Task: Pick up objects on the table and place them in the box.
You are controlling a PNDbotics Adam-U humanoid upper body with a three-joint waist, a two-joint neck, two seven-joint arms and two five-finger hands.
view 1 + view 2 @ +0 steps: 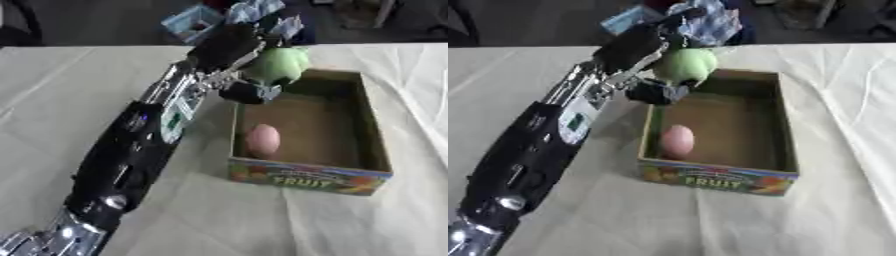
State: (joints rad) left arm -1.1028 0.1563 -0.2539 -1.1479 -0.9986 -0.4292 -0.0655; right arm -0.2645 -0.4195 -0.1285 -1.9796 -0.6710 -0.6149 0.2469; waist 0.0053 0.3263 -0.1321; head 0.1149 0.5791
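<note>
My left hand (238, 54) reaches from the lower left up to the far left corner of the cardboard box (376, 145). Its fingers and thumb are curled round a pale green round object (278, 64), held just above the box's far left rim. A pink egg-shaped object (262, 140) lies inside the box near its front left corner. The box front carries a colourful "FRUIT" label (719, 181). My right hand shows in neither view.
A beige cloth (79, 100) covers the table, creased around the box. Beyond the table's far edge lie a light blue container (194, 22) and crumpled bluish material (709, 20) on a dark floor.
</note>
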